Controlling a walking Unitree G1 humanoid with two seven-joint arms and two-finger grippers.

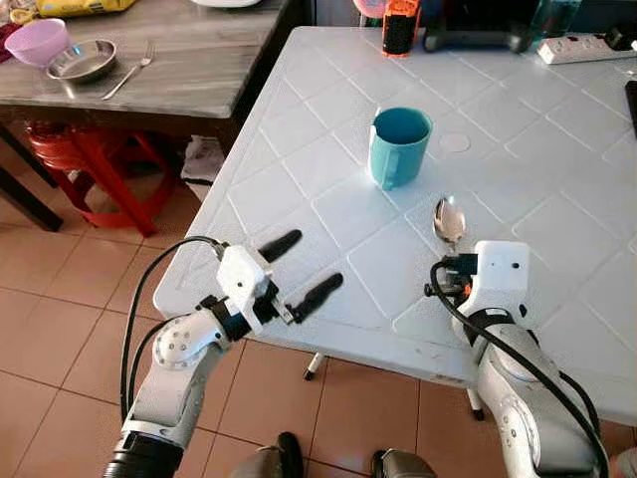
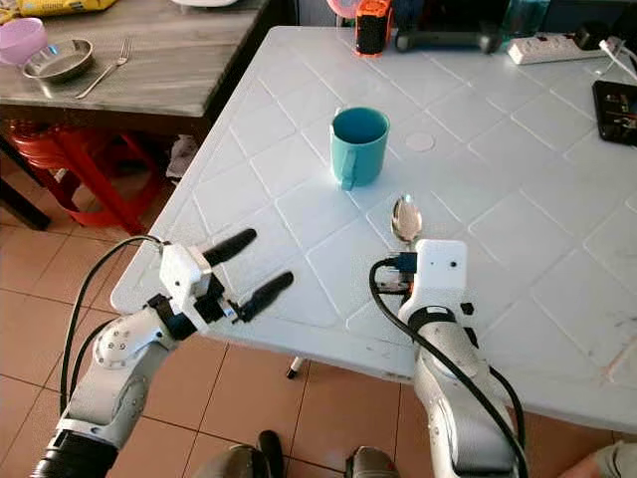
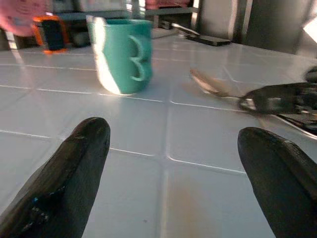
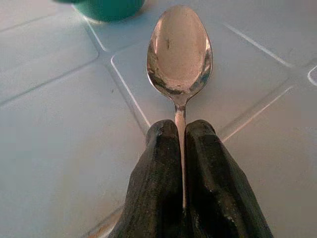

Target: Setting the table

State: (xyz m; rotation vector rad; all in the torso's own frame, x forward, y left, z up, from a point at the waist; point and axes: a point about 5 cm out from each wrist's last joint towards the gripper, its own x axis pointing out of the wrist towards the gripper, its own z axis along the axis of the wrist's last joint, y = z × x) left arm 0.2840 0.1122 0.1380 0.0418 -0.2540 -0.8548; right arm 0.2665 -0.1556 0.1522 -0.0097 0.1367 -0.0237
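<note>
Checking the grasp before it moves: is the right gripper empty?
No, the right gripper is shut on the spoon, its handle pinched between the two black fingers.

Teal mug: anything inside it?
The teal mug stands upright on the white table; its visible inner wall looks bare. The bottom is hidden by the rim.

Spoon [image 4: 180, 54] handle hidden between right tool [image 4: 182, 133] fingers; mug [image 4: 106, 8] cropped.
</note>
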